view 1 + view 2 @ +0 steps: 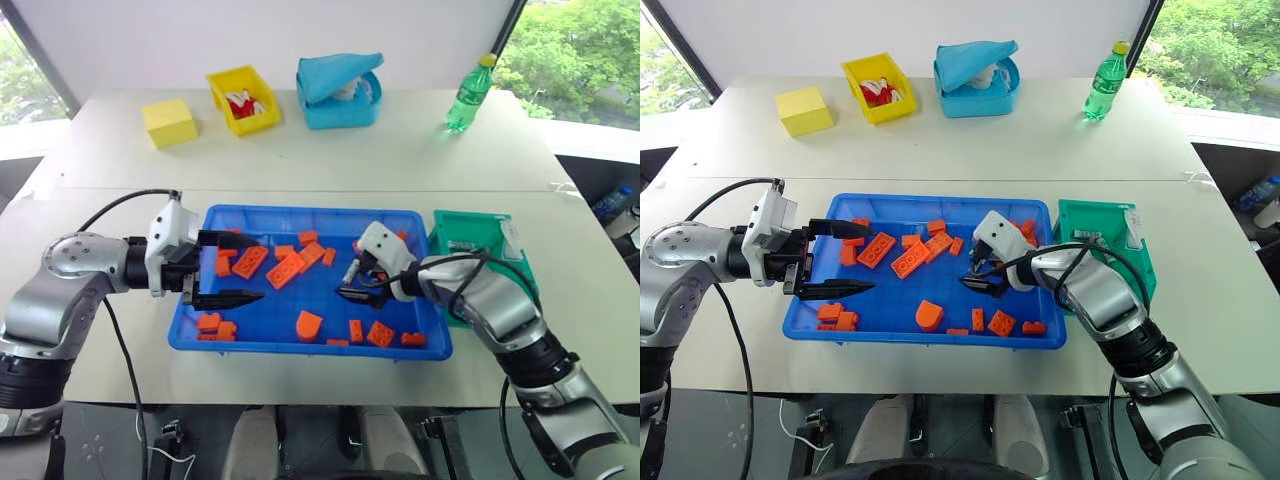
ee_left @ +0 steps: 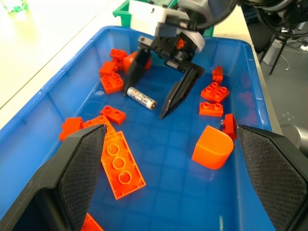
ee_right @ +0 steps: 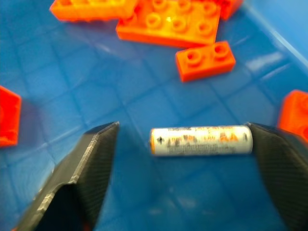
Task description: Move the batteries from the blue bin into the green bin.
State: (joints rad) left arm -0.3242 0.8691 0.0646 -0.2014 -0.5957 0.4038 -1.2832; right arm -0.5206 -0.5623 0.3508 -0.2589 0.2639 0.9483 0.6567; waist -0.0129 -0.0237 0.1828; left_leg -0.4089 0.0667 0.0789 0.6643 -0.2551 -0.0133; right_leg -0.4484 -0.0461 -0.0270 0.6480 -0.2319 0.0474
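Both grippers' fingers apart; right gripper (image 2: 161, 94) straddles battery (image 3: 201, 140) among orange bricks (image 2: 121, 166).

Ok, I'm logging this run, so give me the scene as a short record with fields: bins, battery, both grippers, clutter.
blue bin: on the table, holds orange bricks and one battery
battery: lying flat on the blue bin's floor, between the right gripper's fingers, not yet clamped
right gripper: open, lowered into the blue bin astride the battery
left gripper: open, over the blue bin's left end, holding nothing
green bin: beside the blue bin's right end
far side of table: yellow bin, green bottle
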